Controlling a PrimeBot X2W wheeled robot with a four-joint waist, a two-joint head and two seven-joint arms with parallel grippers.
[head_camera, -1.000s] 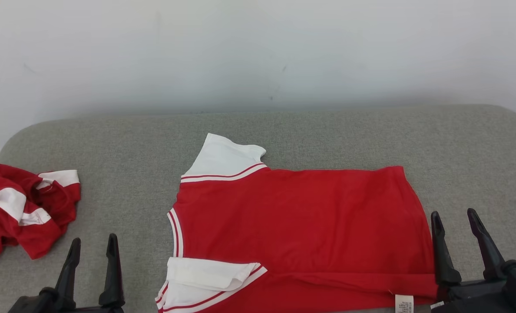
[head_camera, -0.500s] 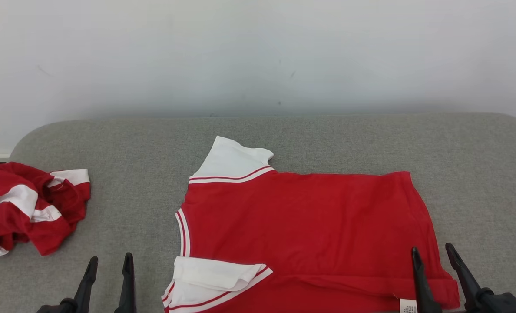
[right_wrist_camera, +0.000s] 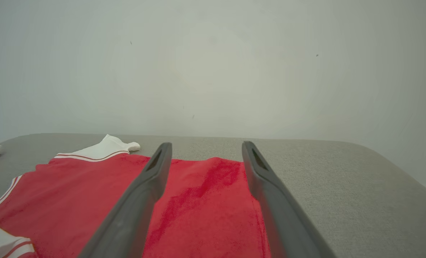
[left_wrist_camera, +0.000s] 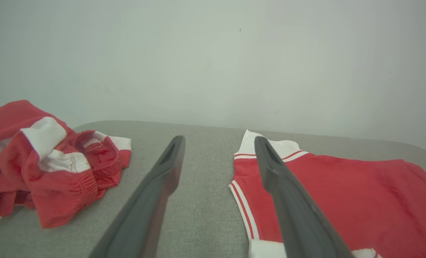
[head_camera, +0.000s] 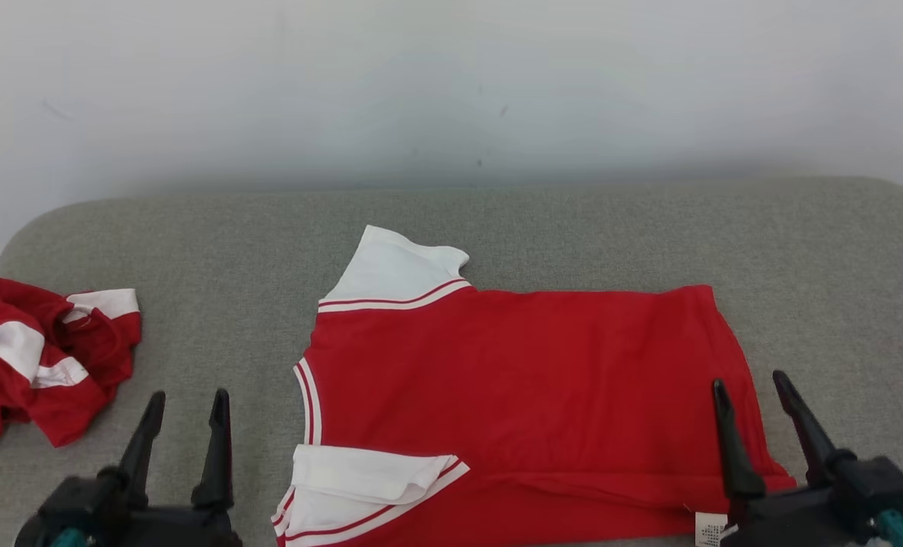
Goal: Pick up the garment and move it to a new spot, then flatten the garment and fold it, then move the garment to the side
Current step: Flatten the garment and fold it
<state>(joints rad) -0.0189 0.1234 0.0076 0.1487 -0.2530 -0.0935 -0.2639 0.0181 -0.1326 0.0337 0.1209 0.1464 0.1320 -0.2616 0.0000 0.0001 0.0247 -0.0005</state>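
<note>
A red garment (head_camera: 520, 387) with white sleeves lies flat in the middle of the grey padded table (head_camera: 573, 228), collar to the left, hem to the right. Its near sleeve is folded back on itself. My left gripper (head_camera: 185, 403) stands open at the lower left, left of the collar, holding nothing. In the left wrist view the garment (left_wrist_camera: 342, 200) lies to the right of that gripper (left_wrist_camera: 218, 138). My right gripper (head_camera: 752, 384) is open above the hem's near right corner, and the right wrist view shows the garment (right_wrist_camera: 206, 208) between and below its fingers (right_wrist_camera: 159, 161).
A crumpled red and white garment (head_camera: 37, 357) lies at the table's left edge, and it is in the left wrist view too (left_wrist_camera: 44, 165). A pale wall rises behind the table. Bare grey surface lies to the right of the hem and beyond the flat garment.
The camera has shifted between frames. My right gripper has moved left, from beside the hem to over its near right corner. The left gripper has shifted slightly right. The garment lies unchanged.
</note>
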